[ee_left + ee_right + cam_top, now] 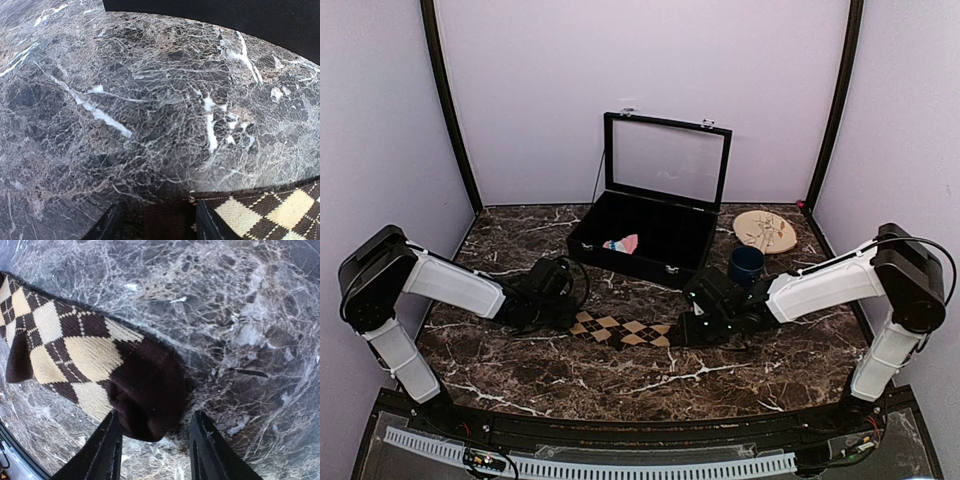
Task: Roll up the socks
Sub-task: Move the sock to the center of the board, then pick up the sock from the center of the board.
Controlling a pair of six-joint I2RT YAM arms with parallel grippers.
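The dark brown sock with tan argyle diamonds (620, 328) lies flat on the marble table between my two grippers. My left gripper (556, 312) is open at its left end; in the left wrist view (160, 225) the sock's plain brown end (167, 220) lies between the fingers (207, 222). My right gripper (686, 326) is open at its right end; in the right wrist view (156, 452) the sock's dark rounded end (150, 390) sits between the fingers (107, 450), slightly lifted and bunched. The pink sock (621, 243) lies inside the black box.
A black case (650, 255) with its glass lid raised stands at the back centre. A dark blue cup (746, 265) and a round tan disc (765, 232) sit to its right, just behind my right arm. Walls close the table on three sides.
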